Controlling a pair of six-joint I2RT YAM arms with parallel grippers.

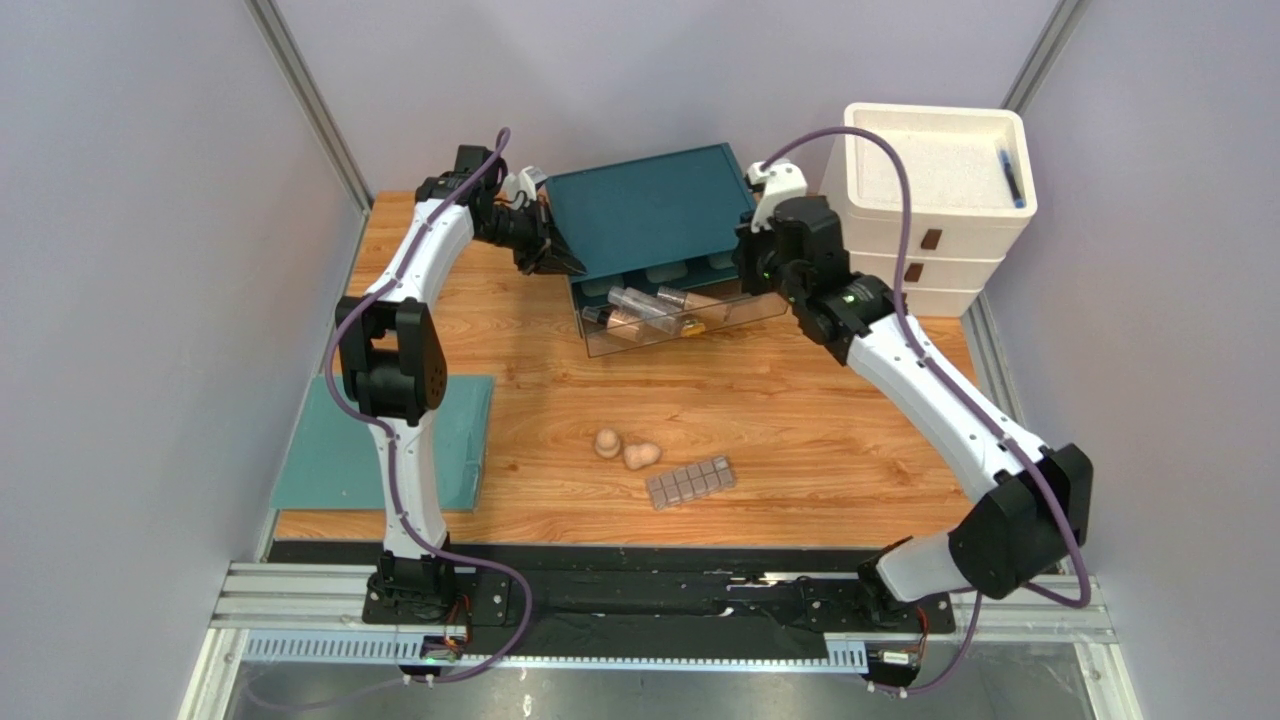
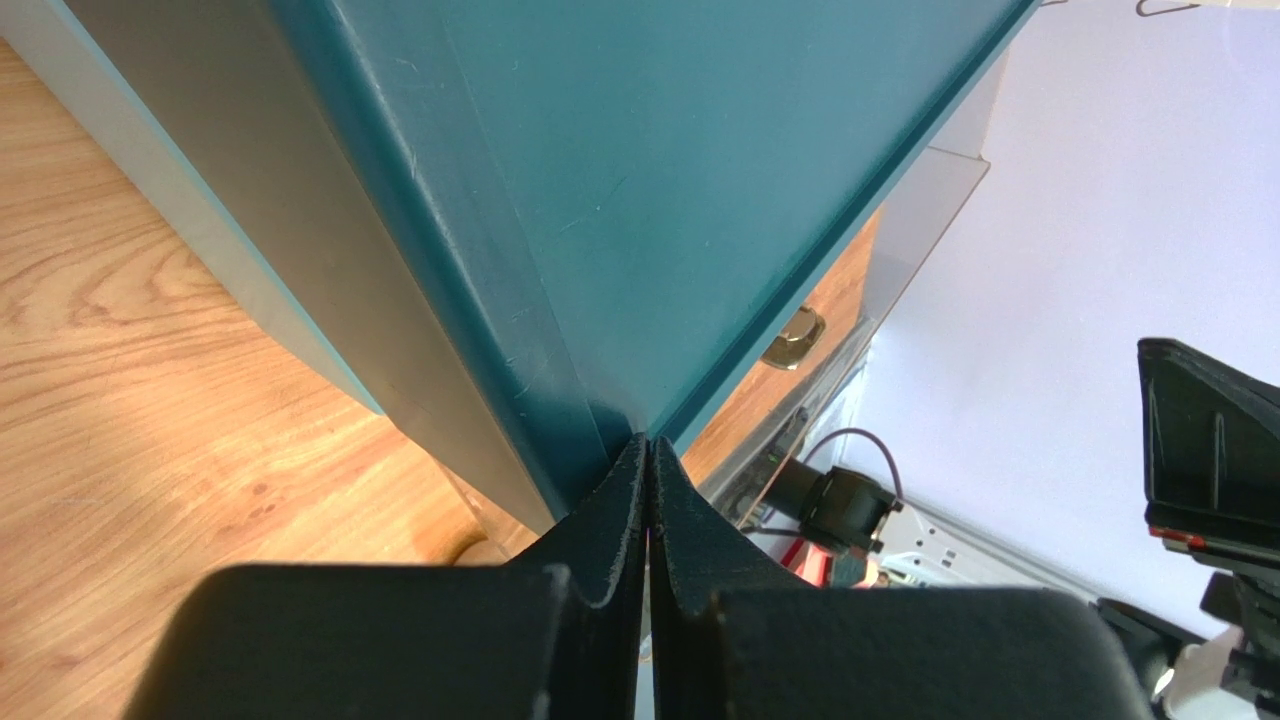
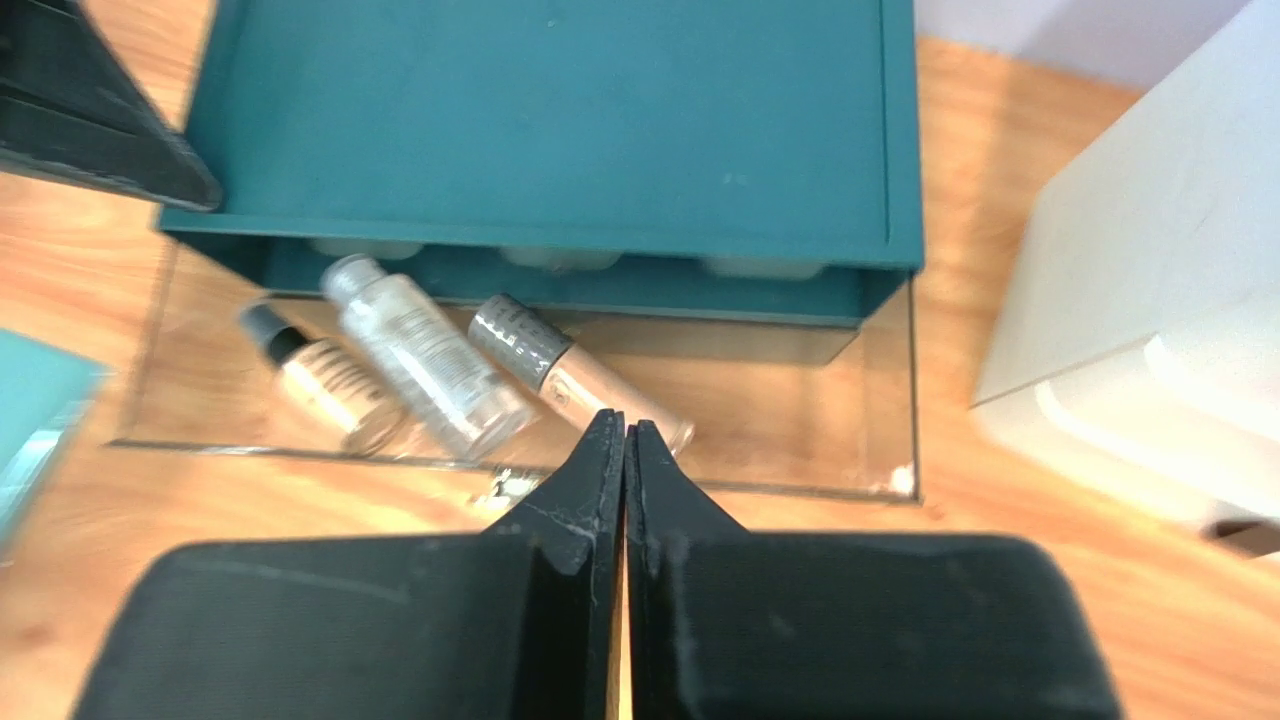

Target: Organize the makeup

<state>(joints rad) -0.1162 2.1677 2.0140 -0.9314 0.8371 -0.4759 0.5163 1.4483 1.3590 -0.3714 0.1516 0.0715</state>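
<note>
A teal organizer box (image 1: 649,210) stands at the back with its clear drawer (image 1: 706,318) pulled out toward me. In the drawer lie a clear cylindrical bottle (image 3: 413,356) and two capped tubes (image 3: 311,375), (image 3: 568,371). Two beige sponges (image 1: 606,443), (image 1: 643,455) and the flat palette (image 1: 690,482) lie on the wood in front. My left gripper (image 1: 544,248) is shut, its tips (image 2: 649,450) touching the box's left corner (image 2: 601,300). My right gripper (image 1: 747,270) is shut and empty, its tips (image 3: 624,428) over the drawer's front part.
A white drawer unit (image 1: 932,225) stands at the back right, with a blue pen (image 1: 1014,173) on top. A teal mat (image 1: 451,443) lies at the left table edge. Grey walls close in both sides.
</note>
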